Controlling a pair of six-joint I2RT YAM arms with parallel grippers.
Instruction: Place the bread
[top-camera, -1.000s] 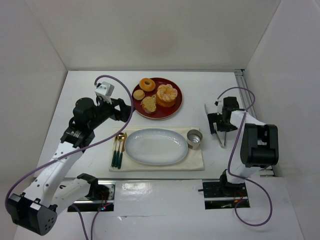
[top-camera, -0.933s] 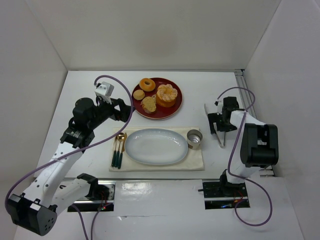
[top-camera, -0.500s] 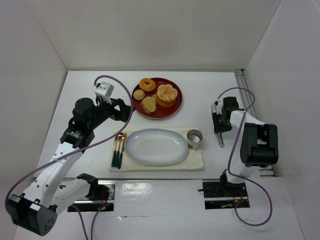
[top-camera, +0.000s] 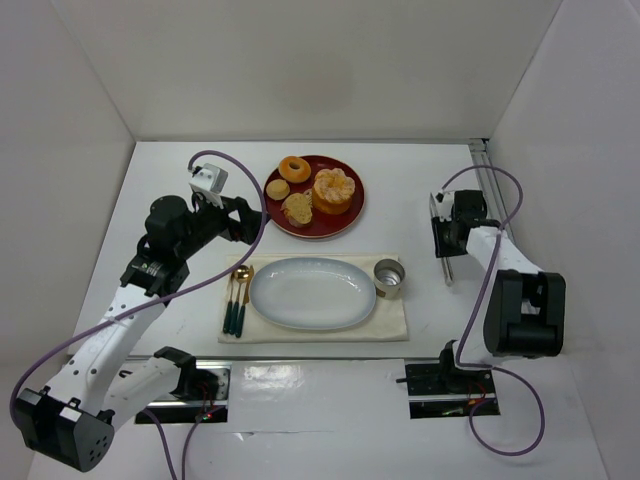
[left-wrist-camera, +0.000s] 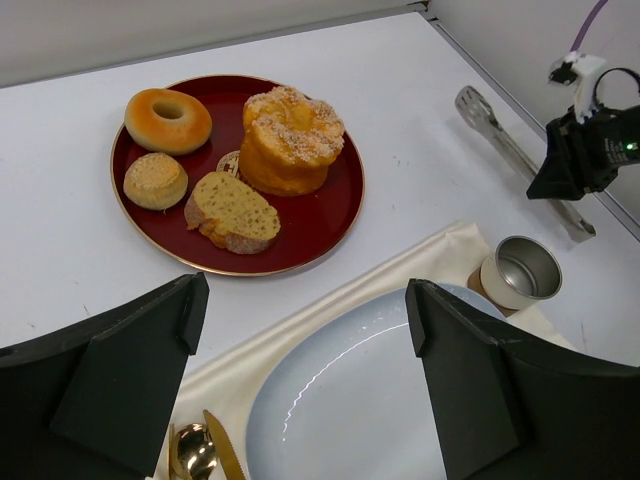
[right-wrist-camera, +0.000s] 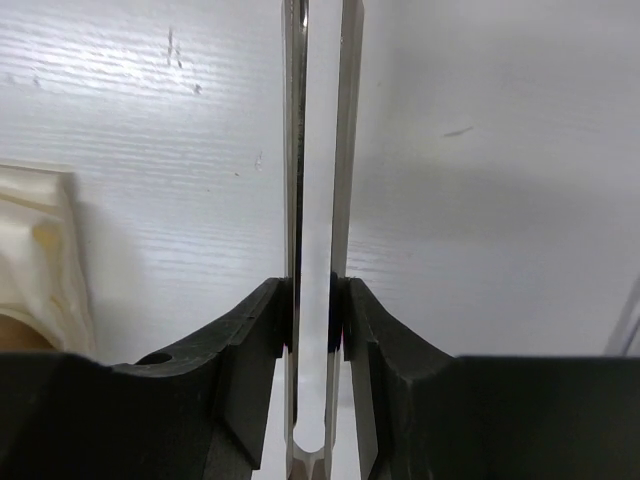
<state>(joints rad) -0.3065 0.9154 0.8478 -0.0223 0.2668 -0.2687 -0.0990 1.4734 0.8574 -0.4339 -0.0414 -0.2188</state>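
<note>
The bread, round and orange-golden with a lobed top, sits on the right half of the red plate. My left gripper hangs open just left of that plate with nothing between its fingers. Far to the right, my right gripper is shut on a pair of metal tongs. In the right wrist view both tong arms are pinched between the pads, close to their hinge. The tongs lie low over the white table.
A ring donut, a small bun and a tan slice share the red plate. On the cream cloth lie a pale blue oval plate, a metal cup, and a gold spoon and knife.
My right gripper has closed on the tongs, and the hand has risen slightly. The left arm and the pastries have not moved.
</note>
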